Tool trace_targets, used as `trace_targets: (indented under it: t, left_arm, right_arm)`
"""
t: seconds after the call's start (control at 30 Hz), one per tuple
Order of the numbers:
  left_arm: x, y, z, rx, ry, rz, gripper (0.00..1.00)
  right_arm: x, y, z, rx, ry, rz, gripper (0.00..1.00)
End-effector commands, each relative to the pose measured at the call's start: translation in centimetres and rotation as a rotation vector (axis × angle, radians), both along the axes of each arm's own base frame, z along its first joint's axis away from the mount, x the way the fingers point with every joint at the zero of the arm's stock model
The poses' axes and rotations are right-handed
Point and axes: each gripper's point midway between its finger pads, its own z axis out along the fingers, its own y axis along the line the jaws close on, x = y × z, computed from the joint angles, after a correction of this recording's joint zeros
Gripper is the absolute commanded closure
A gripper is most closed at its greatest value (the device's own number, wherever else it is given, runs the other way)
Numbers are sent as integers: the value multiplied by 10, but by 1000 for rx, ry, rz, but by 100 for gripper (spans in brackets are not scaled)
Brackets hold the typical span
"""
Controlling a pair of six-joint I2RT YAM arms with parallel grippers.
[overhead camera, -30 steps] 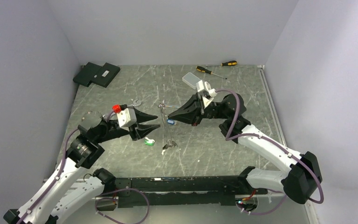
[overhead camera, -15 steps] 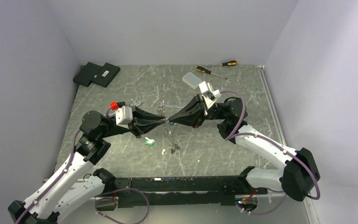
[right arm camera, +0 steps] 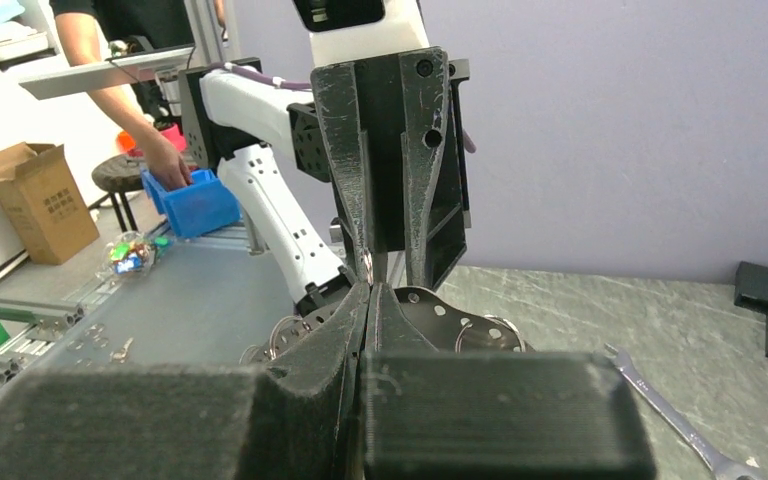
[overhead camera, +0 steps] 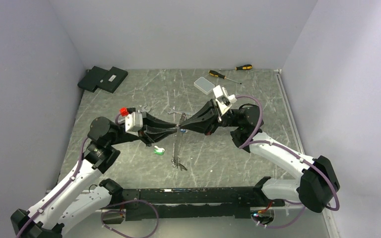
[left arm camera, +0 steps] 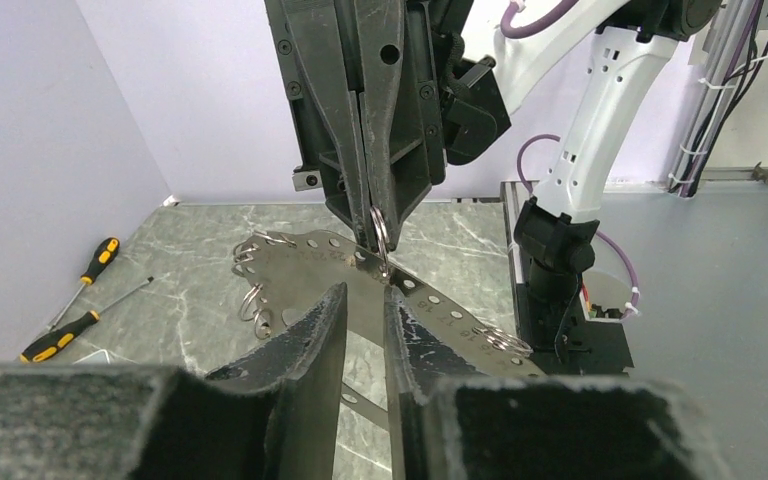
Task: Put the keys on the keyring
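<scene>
My two grippers meet tip to tip above the middle of the table. My right gripper (overhead camera: 182, 128) is shut on the keyring, pinching a small split ring on it (left arm camera: 380, 232). The keyring (overhead camera: 177, 146) is a thin pale band with numbered holes (left arm camera: 300, 262); it hangs down from the tips, and it also shows in the right wrist view (right arm camera: 430, 305). Small split rings dangle at its lower end. My left gripper (overhead camera: 176, 130) is narrowly open, its fingertips (left arm camera: 338, 298) right at the band, below the right tips. A green-tagged key (overhead camera: 159, 150) lies on the table under the left gripper.
A silver spanner (overhead camera: 146, 108) lies behind the left gripper, and another shows in the right wrist view (right arm camera: 675, 415). A clear plastic box (overhead camera: 204, 85) and two screwdrivers (overhead camera: 224, 75) lie at the back. Black boxes (overhead camera: 102, 78) sit at the back left.
My left gripper has moved right to meet the right gripper's tips, and its jaws have narrowed. The hanging band with the rings has swung slightly.
</scene>
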Motion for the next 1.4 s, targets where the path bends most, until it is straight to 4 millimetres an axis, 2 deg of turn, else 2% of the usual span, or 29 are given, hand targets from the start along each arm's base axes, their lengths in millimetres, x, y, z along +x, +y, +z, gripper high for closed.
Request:
trace_targets:
  t: [0.0,0.17,0.7,1.1,1.23,1.33,1.37]
  left_arm:
    - [-5,1,10,-32,-25,-19,72]
    - [-4,2,12,-43,-25,-9,66]
    - [0,3,18,-74,-8,19,65]
    - [6,-2,12,-62,4,11,76]
    - [6,-3,11,-57,4,4,87]
    - [6,-4,9,-33,11,-3,100]
    - [7,-5,7,-19,20,-2,100]
  right_arm:
    - [0,-4,23,85,-59,-32,100]
    - [3,-4,23,94,-47,-50,100]
    - [6,0,14,75,-27,-53,100]
    - [4,-1,15,83,-32,-50,100]
    - [1,-2,19,98,-33,-39,100]
    - [1,-2,18,98,-29,-33,100]
    - [0,-2,17,96,-28,-33,100]
